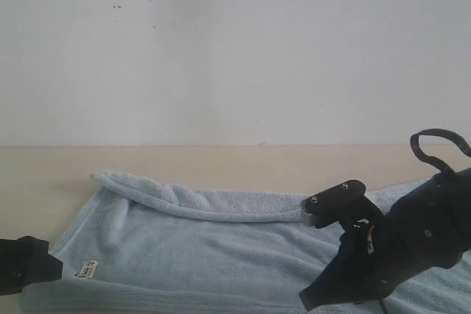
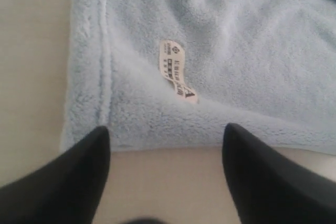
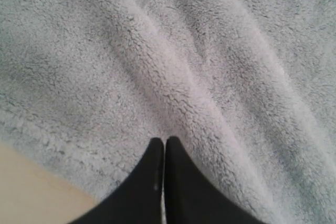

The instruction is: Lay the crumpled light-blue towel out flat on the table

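The light-blue towel (image 1: pixel 213 248) lies mostly spread on the beige table (image 1: pixel 221 159). Its far edge is folded over into a long roll (image 1: pixel 184 204). The white label (image 1: pixel 87 269) sits near the front left corner. My left gripper (image 1: pixel 51 268) hovers low at that corner. In the left wrist view it (image 2: pixel 166 128) is open, its tips at the towel's hem (image 2: pixel 157 140), with the label (image 2: pixel 176 69) just beyond and bare table (image 2: pixel 168 182) between the fingers. My right gripper (image 1: pixel 307 301) is shut over the towel's front right part; its closed tips (image 3: pixel 164 141) touch wrinkled cloth (image 3: pixel 199 77).
A plain white wall (image 1: pixel 235 49) stands behind the table. Bare table shows left of the towel (image 1: pixel 37 182) and along the back. The right arm's black body (image 1: pixel 412 240) covers the towel's right end. Shallow ridges run through the cloth under the right gripper.
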You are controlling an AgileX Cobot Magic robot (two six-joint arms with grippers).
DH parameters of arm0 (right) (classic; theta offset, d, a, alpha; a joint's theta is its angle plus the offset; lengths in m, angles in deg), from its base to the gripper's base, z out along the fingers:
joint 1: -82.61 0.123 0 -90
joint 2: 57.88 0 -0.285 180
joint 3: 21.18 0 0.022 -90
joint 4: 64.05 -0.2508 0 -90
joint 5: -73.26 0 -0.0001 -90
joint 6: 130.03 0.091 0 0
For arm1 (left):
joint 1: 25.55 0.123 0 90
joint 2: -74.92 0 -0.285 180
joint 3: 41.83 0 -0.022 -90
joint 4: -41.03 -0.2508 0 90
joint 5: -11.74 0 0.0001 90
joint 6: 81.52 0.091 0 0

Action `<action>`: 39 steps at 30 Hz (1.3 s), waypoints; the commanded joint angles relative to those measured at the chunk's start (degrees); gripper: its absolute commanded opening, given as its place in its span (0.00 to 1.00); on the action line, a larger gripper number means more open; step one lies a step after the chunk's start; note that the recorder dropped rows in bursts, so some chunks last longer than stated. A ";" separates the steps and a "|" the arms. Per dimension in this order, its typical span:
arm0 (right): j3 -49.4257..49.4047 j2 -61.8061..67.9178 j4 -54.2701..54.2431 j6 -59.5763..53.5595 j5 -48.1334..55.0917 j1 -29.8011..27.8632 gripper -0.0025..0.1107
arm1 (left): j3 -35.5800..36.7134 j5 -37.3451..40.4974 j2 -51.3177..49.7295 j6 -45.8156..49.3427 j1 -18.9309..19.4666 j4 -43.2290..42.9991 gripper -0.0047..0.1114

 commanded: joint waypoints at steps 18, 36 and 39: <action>0.26 0.06 -1.17 -0.63 0.09 0.60 0.02 | -0.30 4.25 -5.37 1.38 -0.37 0.02 0.59; 0.26 0.06 -2.13 -0.63 -0.13 0.60 0.02 | -0.28 3.80 -7.71 5.40 -0.37 3.54 0.10; 0.26 0.06 -3.47 -0.63 1.06 0.60 0.02 | 0.25 2.20 -7.10 0.49 -0.37 0.02 0.08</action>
